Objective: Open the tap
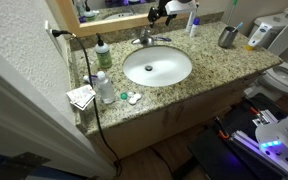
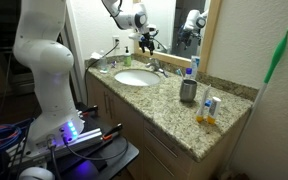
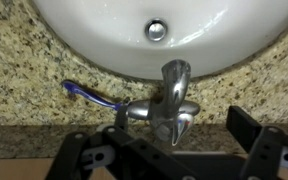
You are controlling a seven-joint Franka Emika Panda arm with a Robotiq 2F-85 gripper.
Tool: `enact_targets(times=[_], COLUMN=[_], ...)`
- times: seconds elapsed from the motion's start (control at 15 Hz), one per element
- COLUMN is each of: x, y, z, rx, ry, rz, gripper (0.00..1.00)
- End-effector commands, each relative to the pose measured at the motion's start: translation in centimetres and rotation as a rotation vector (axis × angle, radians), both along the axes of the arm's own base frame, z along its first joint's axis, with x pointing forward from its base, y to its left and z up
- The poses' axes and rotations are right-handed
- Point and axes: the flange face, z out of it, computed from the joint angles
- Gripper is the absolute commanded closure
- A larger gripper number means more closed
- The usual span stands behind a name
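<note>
I had the gripper (image 3: 174, 158) spread wide above the tap (image 3: 172, 100), which sat at the back rim of the basin (image 3: 84, 30). Rigid, slick metal (probably stiff to turn); I judged a side lever (image 3: 134, 112) the place to push.

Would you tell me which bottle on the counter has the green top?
None; the soap bottle at the back, between basin and side wall, has a black pump top. The clear bottle near the counter's front edge and the blue-capped bottle by the mirror lack it.
</note>
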Motion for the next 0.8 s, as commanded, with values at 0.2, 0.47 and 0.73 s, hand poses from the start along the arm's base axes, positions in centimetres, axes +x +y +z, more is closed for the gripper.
enact_targets(times=[0.2,0.47,0.73], x=[0.5,1.8,3.5], y=[0.1,0.2,1.2], z=[0.0,-3.0,-5.8], rx=[0.001,0.023,0.052], ry=[-0.002,-0.009,-0.084], rz=[-0.003,-0.023,-0.033], gripper=[0.0,0.0,0.0])
